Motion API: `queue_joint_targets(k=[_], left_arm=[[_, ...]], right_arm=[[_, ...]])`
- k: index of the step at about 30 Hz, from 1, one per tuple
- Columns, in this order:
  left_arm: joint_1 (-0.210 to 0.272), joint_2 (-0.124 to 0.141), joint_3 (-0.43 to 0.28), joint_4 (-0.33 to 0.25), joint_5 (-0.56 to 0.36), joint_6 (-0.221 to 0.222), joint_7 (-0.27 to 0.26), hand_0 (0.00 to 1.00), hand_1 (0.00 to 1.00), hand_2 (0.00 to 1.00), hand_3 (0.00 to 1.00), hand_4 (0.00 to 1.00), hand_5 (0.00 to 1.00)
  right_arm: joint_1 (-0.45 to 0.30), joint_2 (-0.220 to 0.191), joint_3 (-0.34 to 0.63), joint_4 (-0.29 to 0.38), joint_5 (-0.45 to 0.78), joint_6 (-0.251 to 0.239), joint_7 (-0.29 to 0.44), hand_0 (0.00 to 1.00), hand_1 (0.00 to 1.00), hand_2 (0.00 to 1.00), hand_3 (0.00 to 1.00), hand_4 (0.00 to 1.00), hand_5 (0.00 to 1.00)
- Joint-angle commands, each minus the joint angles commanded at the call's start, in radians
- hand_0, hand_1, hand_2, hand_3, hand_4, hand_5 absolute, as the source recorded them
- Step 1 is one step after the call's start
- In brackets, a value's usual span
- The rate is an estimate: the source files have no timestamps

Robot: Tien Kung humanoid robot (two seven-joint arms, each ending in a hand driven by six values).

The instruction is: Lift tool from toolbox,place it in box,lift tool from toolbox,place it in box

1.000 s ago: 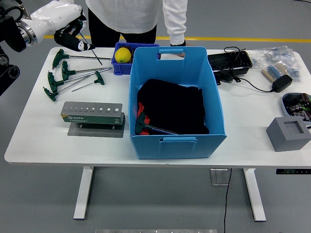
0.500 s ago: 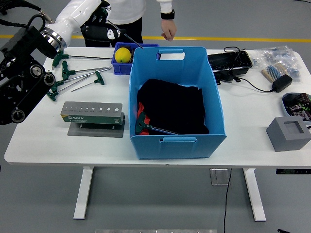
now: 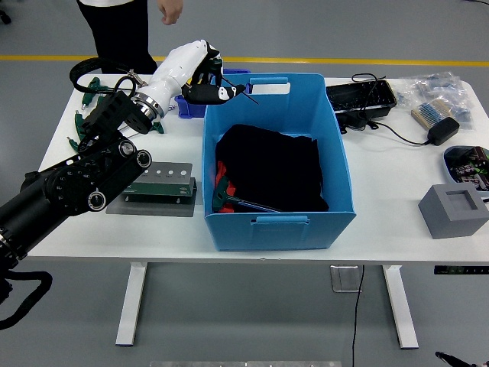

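My left hand (image 3: 208, 82) is shut on a T-handle tool; its thin shaft (image 3: 246, 97) points right over the far left corner of the big blue box (image 3: 344, 164). The hand hovers just above the box rim. Inside the box lies black cloth (image 3: 271, 164) with another green-handled T-handle tool (image 3: 228, 197) at its front left. The grey-green tool rack (image 3: 164, 182) stands left of the box, partly hidden by my arm. A few green T-handle tools (image 3: 79, 116) lie on the table's far left, mostly hidden behind my arm. My right hand just shows at the bottom right edge.
A small blue bin (image 3: 186, 111) sits behind my hand. A person stands at the far left with a hand (image 3: 172, 9) hanging free. A black tray (image 3: 361, 98), a power adapter (image 3: 443, 130), a parts bag (image 3: 439, 84) and a grey block (image 3: 454, 210) are at the right.
My left arm swung right from the far left corner of the table to the box's far left corner, carrying the tool. The person stepped left.
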Motion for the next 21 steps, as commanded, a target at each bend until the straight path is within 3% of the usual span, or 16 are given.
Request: queue_joint_targets(k=[1, 6, 7, 12, 13, 18, 19, 21], left_arm=[[-0.002, -0.004, 0.012, 0.006, -0.012, -0.009, 0.003, 0.147, 0.137, 0.227, 0.343, 0.855, 0.465], [-0.008, -0.026, 0.078, 0.023, -0.081, -0.048, 0.02, 0.147, 0.137, 0.227, 0.343, 0.855, 0.465], [-0.009, -0.03, 0.089, 0.024, -0.088, -0.062, 0.028, 0.238, 0.273, 0.379, 0.516, 0.895, 0.557], [-0.014, -0.045, 0.138, 0.031, -0.126, -0.128, 0.058, 0.238, 0.273, 0.379, 0.516, 0.895, 0.557], [-0.014, -0.046, 0.146, 0.031, -0.133, -0.134, 0.059, 0.338, 0.452, 0.573, 0.601, 0.914, 0.579], [-0.012, -0.046, 0.171, 0.016, -0.156, -0.193, 0.079, 0.338, 0.452, 0.573, 0.601, 0.914, 0.579], [-0.012, -0.046, 0.173, 0.013, -0.155, -0.208, 0.087, 0.544, 0.642, 0.755, 0.685, 0.937, 0.609], [-0.011, -0.043, 0.175, 0.006, -0.156, -0.242, 0.104, 0.544, 0.642, 0.755, 0.685, 0.937, 0.609]], right_arm=[[0.0, 0.0, 0.0, 0.0, -0.001, 0.0, 0.0, 0.677, 0.662, 0.715, 0.564, 0.791, 0.675], [0.001, -0.001, 0.003, 0.0, -0.009, 0.002, -0.002, 0.677, 0.662, 0.715, 0.564, 0.791, 0.675], [0.001, -0.001, 0.004, 0.0, -0.01, 0.003, -0.002, 0.676, 0.662, 0.715, 0.564, 0.791, 0.675], [0.001, -0.002, 0.008, -0.001, -0.017, 0.005, -0.004, 0.676, 0.662, 0.715, 0.564, 0.791, 0.675], [0.001, -0.002, 0.008, -0.001, -0.019, 0.005, -0.004, 0.676, 0.661, 0.714, 0.564, 0.791, 0.675], [0.001, -0.003, 0.005, -0.002, -0.013, 0.006, -0.002, 0.676, 0.661, 0.714, 0.564, 0.791, 0.675], [0.001, -0.003, 0.004, -0.003, -0.011, 0.006, -0.002, 0.679, 0.662, 0.715, 0.564, 0.792, 0.675], [0.002, -0.004, 0.002, -0.003, -0.009, 0.006, -0.001, 0.679, 0.662, 0.715, 0.564, 0.792, 0.675]])
